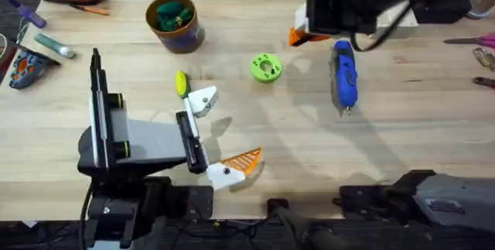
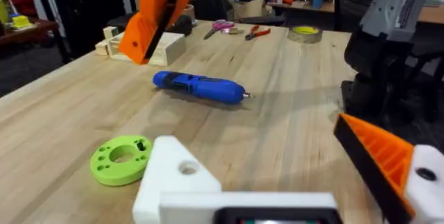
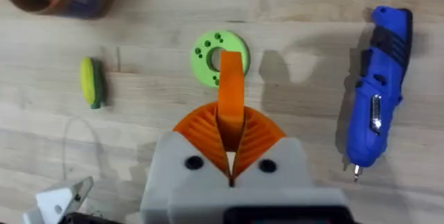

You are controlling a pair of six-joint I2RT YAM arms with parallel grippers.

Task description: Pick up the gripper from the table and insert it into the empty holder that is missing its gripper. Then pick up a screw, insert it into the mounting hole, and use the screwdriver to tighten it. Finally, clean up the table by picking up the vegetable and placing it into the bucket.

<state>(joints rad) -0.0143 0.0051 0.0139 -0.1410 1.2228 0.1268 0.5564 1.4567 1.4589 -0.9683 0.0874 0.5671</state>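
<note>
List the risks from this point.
The right gripper pinches the gripper by one end, with most of it sticking out; it may twist or slip when pressed into the holder. The vegetable lies some way to the left of that holder, so an approach from that side might knock it away.

one screwdriver (image 1: 343,74), one vegetable (image 1: 181,83), one bucket (image 1: 175,24), one green disc (image 1: 265,68).

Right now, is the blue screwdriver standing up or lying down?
Lying down. The screwdriver rests flat on the table; the left wrist view shows its whole side on the wood, the thin metal tip pointing sideways, not up.
</note>
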